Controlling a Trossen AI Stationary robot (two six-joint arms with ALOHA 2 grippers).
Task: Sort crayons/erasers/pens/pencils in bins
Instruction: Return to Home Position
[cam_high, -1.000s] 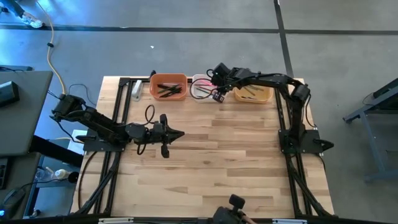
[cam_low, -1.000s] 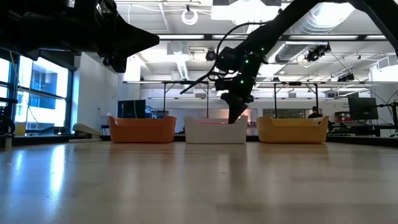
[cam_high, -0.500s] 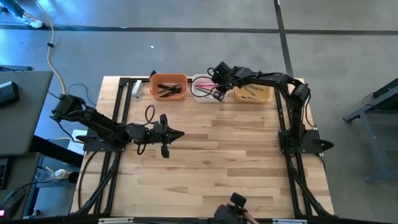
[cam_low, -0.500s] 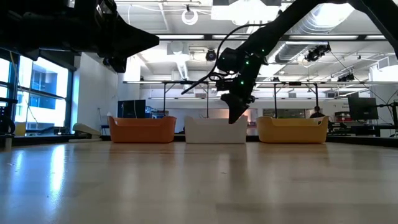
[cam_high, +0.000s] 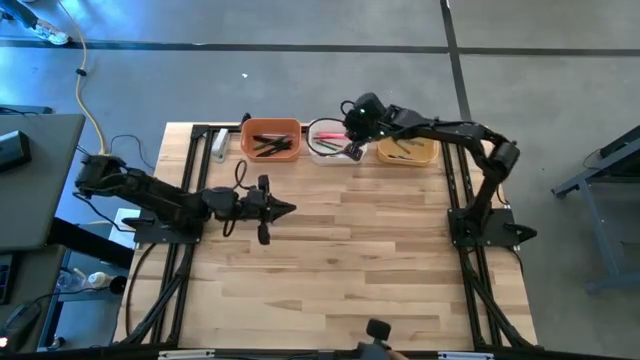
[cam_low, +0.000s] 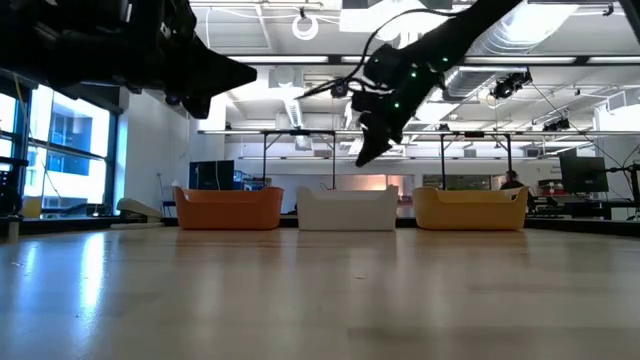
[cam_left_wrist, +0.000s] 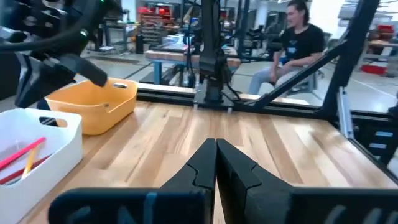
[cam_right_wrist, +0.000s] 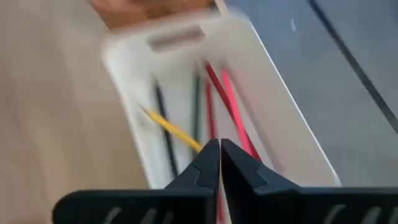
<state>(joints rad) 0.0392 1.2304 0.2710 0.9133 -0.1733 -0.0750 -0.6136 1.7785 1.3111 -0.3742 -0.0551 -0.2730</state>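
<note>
I see right gripper (cam_right_wrist: 215, 146) pinched shut, empty, above the white bin (cam_low: 340, 212), left gripper (cam_left_wrist: 216, 144) closed, well apart from it

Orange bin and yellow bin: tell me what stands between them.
The white bin stands between the orange bin and the yellow bin, apart from both; the low view shows it.

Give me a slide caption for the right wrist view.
Right gripper, fingers shut and empty, hovering over the white bin of yellow, black, green, red and pink sticks.
</note>
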